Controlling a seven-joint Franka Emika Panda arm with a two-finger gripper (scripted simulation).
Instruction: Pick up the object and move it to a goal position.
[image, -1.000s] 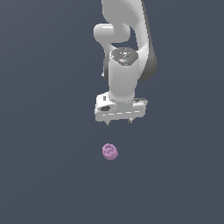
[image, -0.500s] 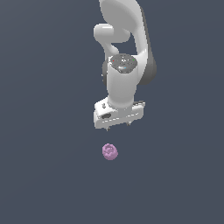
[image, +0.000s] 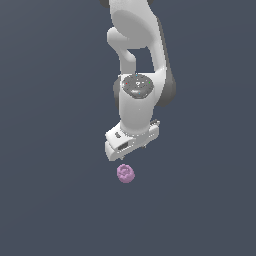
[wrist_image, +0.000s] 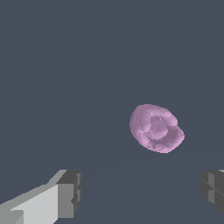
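You are looking at a small pink-purple roundish lump with a bumpy, raspberry-like surface (image: 125, 173) sitting alone on a flat, dark slate-grey surface (image: 50, 200). Bare ground is lying on every side of the lump, with no edge or wall showing in either view, so open room is running all around it.

The white robot arm (image: 137, 60) is reaching down from the top of the exterior view, and its white gripper (image: 131, 154) is hanging just above the lump, apart from it and tilted so its lower end is sitting toward the exterior view's left. In that view the short dark fingertips are barely showing under the white housing.

In the wrist view you are seeing the two grey finger pads (wrist_image: 70, 194) standing wide apart, one at each side of the frame, with nothing between them. The lump (wrist_image: 156, 128) is lying on the grey ground beyond the pads, nearer to one pad than the other and touching neither.

The surface is showing plain and even, without marks or seams.
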